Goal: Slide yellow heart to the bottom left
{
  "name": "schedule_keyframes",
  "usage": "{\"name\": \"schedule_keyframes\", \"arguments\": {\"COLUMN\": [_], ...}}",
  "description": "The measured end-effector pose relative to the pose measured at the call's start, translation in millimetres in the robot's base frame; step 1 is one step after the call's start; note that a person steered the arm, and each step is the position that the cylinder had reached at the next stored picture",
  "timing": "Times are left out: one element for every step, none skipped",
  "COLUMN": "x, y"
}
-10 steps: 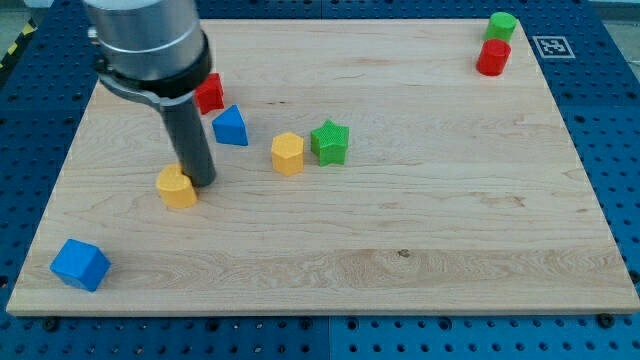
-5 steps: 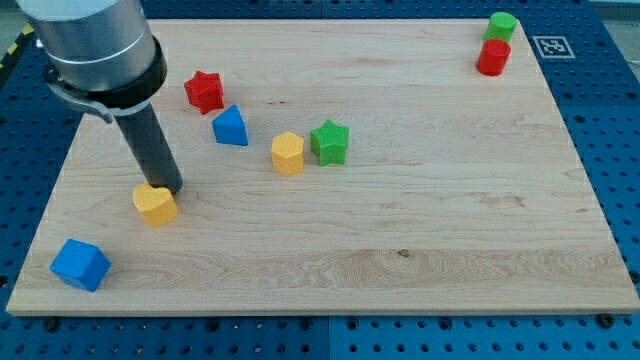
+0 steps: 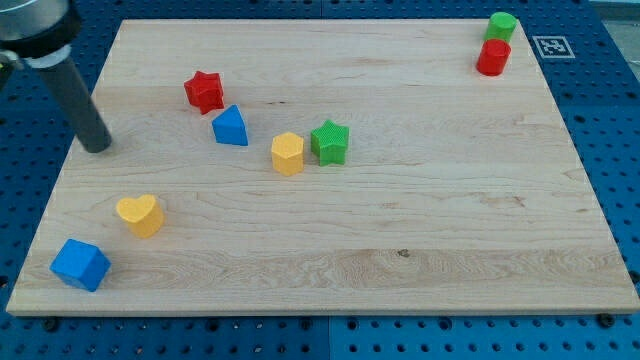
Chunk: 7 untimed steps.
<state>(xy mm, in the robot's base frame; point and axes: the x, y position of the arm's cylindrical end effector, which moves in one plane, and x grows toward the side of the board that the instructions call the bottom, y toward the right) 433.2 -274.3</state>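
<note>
The yellow heart (image 3: 140, 214) lies flat on the wooden board (image 3: 400, 220) toward the view's bottom left, just up and to the right of a blue cube (image 3: 80, 264) that sits near the board's bottom-left corner; the two are near but apart. My tip (image 3: 97, 148) stands at the board's left edge, well above the heart and clear of it, touching no block. The rod rises from there up and to the left, leaning slightly, into the grey arm body at the view's top-left corner; it ends plainly, with no jaws and nothing held. Further toward the view's top are a red star (image 3: 204, 91) and a blue triangular block (image 3: 230, 126), then a yellow hexagonal block (image 3: 287, 153) close to a green star (image 3: 329, 142). Far off at the top right, a green cylinder (image 3: 502, 26) sits just above a red cylinder (image 3: 493, 57).
</note>
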Motion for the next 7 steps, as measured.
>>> {"name": "schedule_keyframes", "arguments": {"x": [1,3,18,42,57,62,71], "y": [0,0,0,10,19,36,56]}}
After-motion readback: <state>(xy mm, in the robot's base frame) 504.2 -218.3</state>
